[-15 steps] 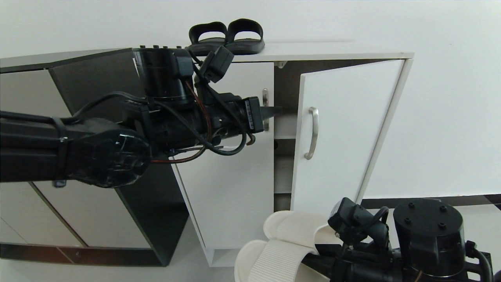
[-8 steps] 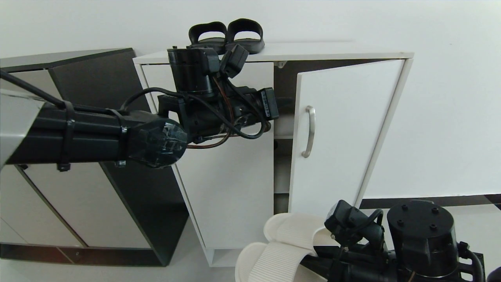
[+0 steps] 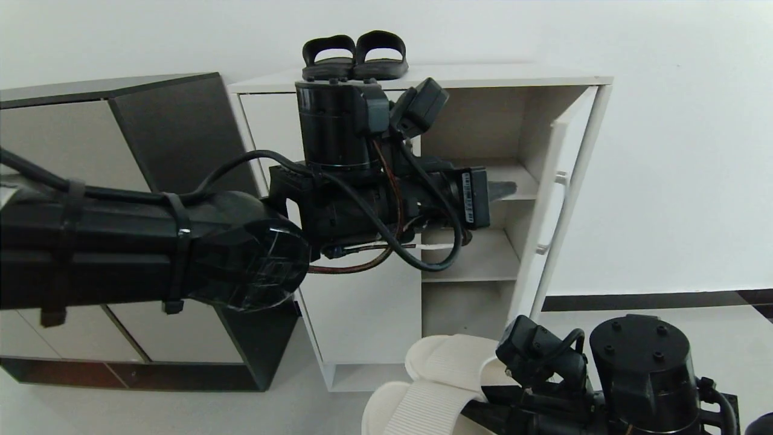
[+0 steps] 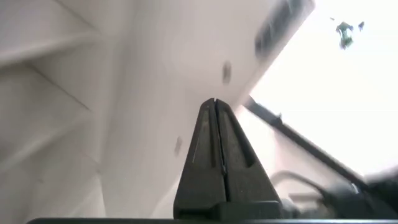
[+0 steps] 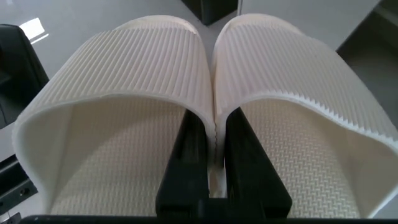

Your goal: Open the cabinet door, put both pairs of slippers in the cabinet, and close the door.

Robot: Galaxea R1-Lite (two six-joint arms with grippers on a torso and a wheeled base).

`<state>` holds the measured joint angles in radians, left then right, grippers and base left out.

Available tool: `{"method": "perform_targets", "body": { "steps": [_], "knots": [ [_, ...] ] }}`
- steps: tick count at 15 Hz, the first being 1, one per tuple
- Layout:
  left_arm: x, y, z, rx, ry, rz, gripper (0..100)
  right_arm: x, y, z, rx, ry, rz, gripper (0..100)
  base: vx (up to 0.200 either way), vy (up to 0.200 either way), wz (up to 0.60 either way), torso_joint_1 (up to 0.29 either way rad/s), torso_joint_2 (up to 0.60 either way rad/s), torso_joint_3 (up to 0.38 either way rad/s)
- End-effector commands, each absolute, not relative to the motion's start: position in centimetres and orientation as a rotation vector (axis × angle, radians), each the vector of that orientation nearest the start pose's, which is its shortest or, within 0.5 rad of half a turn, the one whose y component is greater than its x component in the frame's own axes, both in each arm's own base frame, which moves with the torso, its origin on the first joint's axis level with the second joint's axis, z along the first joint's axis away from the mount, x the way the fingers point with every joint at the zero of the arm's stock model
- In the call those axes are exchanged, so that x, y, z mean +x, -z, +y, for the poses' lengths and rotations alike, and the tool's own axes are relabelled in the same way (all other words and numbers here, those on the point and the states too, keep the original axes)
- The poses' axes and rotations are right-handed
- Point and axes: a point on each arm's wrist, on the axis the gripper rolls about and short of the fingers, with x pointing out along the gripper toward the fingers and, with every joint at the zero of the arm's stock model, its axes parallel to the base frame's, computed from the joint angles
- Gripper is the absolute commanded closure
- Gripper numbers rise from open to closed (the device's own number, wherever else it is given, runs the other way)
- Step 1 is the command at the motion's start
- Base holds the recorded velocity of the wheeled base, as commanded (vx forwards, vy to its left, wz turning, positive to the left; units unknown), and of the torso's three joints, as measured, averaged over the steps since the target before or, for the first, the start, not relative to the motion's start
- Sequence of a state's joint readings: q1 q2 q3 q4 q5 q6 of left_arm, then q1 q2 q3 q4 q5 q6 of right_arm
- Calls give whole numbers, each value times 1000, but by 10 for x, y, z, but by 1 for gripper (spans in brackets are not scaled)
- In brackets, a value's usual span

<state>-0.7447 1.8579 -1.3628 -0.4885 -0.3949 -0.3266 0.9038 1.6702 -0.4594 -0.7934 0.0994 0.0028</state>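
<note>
White cabinet door (image 3: 570,145) now wide open, left gripper (image 3: 507,189) alongside.

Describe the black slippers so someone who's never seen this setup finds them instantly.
Find the white cabinet with its right door open. The black slippers sit side by side on its top, left of centre. They're the only dark pair; the ribbed white slippers are held low in the right pincer.

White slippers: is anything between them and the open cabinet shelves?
Yes. The left gripper and its arm hang across the opening at upper-shelf height. The door stands wide, and the bottom compartment below looks unblocked for the white slippers.
</note>
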Motion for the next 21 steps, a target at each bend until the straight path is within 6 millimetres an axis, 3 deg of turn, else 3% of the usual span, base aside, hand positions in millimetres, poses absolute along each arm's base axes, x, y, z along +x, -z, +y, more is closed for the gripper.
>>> {"method": "perform_targets", "body": {
  "steps": [1, 3, 5, 6, 7, 10, 11, 13, 14, 15, 18, 21],
  "knots": [
    [256, -281, -257, -289, 1148, 167, 100, 154, -122, 203, -165, -998, 395, 100, -200, 0, 0, 2, -2, -2],
    [260, -290, -237, -284, 1026, 115, 100, 164, -126, 202, -150, -939, 379, 100, 0, 0, 0, 0, 0, 0],
    [240, -303, -209, -271, 879, 69, 100, 184, -131, 200, -110, -790, 360, 100, 0, 0, 0, 0, 0, 0],
    [196, -311, -167, -206, 744, 47, 100, 198, -142, 199, -76, -670, 329, 100, 0, 0, 0, 0, 0, 0],
    [170, -306, -129, -140, 578, 50, 100, 204, -145, 197, -80, -603, 326, 100, 0, 0, 0, 0, 0, 0],
    [87, -255, -32, 9, 151, 62, 100, 215, -149, 196, -79, -523, 313, 100, 0, 0, 0, 0, 0, 0],
    [61, -233, -12, 14, 21, 46, 100, 217, -148, 197, -82, -508, 314, 100, 0, 0, 0, 0, 0, 0],
    [25, -194, 5, -25, -221, 7, 100, 218, -146, 199, -93, -476, 315, 100, 0, 0, 0, 0, 0, 0],
    [5, -162, 8, -32, -337, -13, 100, 219, -143, 200, -97, -471, 321, 100, 0, 0, 0, 0, 0, 0],
    [-3, -142, 8, -26, -393, -7, 100, 219, -143, 199, -99, -470, 324, 100, 0, 0, 0, 0, 0, 0],
    [-21, -83, 5, 18, -256, -26, 100, 214, -140, 201, -109, -482, 331, 100, 0, 0, 0, 0, 0, 0],
    [-23, -76, 0, 5, -15, 2, 100, 211, -139, 203, -112, -499, 333, 100, 0, 0, 0, 0, 0, 0]
  ]
}}
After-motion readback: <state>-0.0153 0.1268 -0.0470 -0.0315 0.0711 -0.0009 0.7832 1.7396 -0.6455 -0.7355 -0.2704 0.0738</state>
